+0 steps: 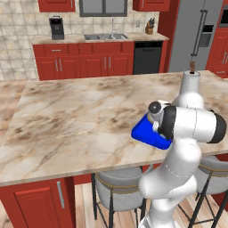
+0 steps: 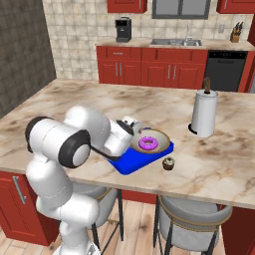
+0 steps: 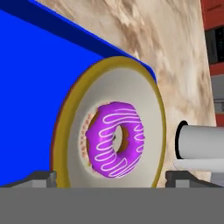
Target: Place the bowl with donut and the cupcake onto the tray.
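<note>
And there's the bowl (image 2: 151, 142), sitting on the blue tray (image 2: 130, 160) at its far right corner, with the donut (image 2: 148, 144) lying flat in the middle of it, purple frosting and thin white squiggles up. From the hand view the donut (image 3: 115, 139) sits dead centre in the bowl (image 3: 151, 109), whose tan rim reaches almost to the tray's edge (image 3: 52, 57). The cupcake (image 2: 169, 163) stands alone on the marble worktop (image 2: 219, 159), just off the tray's right corner, near the bowl but not touching it. The tray lies near the front edge of the worktop, turned at an angle to it. The gripper (image 2: 133, 128) hangs just beside the bowl's left rim, jaws spread wide, one fingertip (image 3: 41, 178) on either side of the bowl in the hand view, clasping nothing. Further right on the worktop stands a white paper towel roll (image 2: 204, 112) on its holder, well apart from the tray. From the left base view the arm covers most of the bowl. Below the worktop's edge, grey stools (image 2: 191, 211)
</note>
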Robot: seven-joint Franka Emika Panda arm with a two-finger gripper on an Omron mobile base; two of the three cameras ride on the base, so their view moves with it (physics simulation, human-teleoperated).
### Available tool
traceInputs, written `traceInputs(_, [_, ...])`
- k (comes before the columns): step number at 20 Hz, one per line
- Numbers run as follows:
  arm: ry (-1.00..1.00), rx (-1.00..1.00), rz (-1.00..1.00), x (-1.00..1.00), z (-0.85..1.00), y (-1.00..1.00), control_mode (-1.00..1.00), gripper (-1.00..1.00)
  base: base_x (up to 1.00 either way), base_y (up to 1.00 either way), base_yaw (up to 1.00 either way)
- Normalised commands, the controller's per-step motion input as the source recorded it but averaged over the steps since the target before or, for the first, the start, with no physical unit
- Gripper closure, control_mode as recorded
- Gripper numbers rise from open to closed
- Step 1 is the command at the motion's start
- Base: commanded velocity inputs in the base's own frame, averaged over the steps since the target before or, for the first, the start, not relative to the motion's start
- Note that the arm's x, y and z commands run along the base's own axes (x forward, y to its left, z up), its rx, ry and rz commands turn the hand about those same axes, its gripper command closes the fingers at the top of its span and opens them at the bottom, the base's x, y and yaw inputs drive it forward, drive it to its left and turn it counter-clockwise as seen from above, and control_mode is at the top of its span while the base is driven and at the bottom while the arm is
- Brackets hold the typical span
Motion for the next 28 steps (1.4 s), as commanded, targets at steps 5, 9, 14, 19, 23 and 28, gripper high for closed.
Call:
traceInputs(5, [0.0, 0.09, -0.07, -0.3, 0.4, 0.0, -1.0, -1.0, 0.0, 0.0, 0.0])
traceInputs(9, [0.0, 0.11, -0.11, -0.51, 0.11, 0.0, -1.0, -1.0, 0.0, 0.0, 0.0])
traceInputs(14, [0.0, 0.13, -0.16, -0.48, 0.12, 0.0, -1.0, -1.0, 0.0, 0.0, 0.0])
traceInputs(19, [0.0, 0.11, -0.2, -0.16, 0.29, 0.0, -1.0, -1.0, 0.0, 0.0, 0.0])
traceInputs(23, [0.0, 0.1, -0.2, -0.09, 0.27, 0.0, -1.0, -1.0, 0.0, 0.0, 0.0])
traceInputs(28, [0.0, 0.13, -0.15, -0.14, 0.11, -0.05, -1.0, -1.0, 0.0, 0.0, 0.0])
